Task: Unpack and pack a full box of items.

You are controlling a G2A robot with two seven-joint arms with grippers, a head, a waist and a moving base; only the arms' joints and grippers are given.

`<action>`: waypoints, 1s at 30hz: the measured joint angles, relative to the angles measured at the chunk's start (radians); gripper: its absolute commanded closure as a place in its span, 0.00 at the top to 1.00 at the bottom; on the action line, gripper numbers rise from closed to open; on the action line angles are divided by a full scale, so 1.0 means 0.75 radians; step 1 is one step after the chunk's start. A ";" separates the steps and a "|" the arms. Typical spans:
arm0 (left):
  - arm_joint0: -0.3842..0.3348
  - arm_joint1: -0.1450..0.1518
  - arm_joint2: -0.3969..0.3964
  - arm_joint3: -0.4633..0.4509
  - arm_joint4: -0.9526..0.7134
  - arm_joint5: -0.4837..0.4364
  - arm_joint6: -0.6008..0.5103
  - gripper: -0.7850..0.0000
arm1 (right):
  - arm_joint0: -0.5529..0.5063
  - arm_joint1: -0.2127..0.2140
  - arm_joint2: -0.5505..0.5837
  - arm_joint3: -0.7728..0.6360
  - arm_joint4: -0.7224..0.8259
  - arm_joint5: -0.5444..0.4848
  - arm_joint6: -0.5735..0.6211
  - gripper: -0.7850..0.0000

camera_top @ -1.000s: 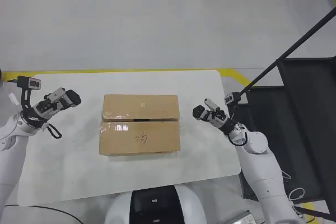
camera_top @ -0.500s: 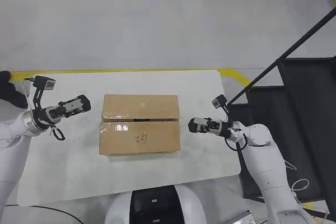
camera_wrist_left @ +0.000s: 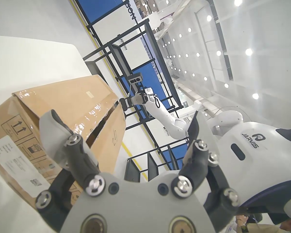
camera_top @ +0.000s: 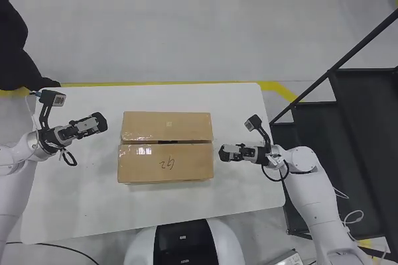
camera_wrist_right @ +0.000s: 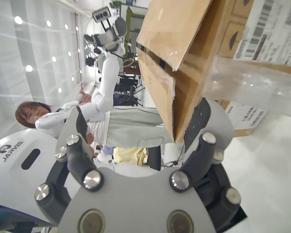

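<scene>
A brown cardboard box [camera_top: 166,146] sits in the middle of the white table [camera_top: 86,199], its two top flaps folded down with a narrow seam between them. My left gripper [camera_top: 101,121] hangs open a short way off the box's left side, pointing at it; its wrist view shows the box [camera_wrist_left: 63,112] beyond the spread fingers [camera_wrist_left: 54,124]. My right gripper [camera_top: 222,153] is open just off the box's right side, level with the near flap. In the right wrist view the box corner [camera_wrist_right: 184,56] stands between the open fingers [camera_wrist_right: 203,120].
A dark metal rack [camera_top: 345,126] stands right of the table, close to the right arm. A person's dark trouser leg shows at the far left corner, beyond the left arm. Bare tabletop lies in front of and behind the box.
My right gripper has swung down and moved left toward the box's right side. My left gripper turned toward the box earlier and has held still since. The dark trouser leg has come further in.
</scene>
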 measured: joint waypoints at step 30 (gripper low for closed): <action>0.036 0.000 -0.015 -0.059 0.045 0.049 0.067 1.00 | 0.076 0.044 -0.219 -0.047 0.348 0.033 0.152 1.00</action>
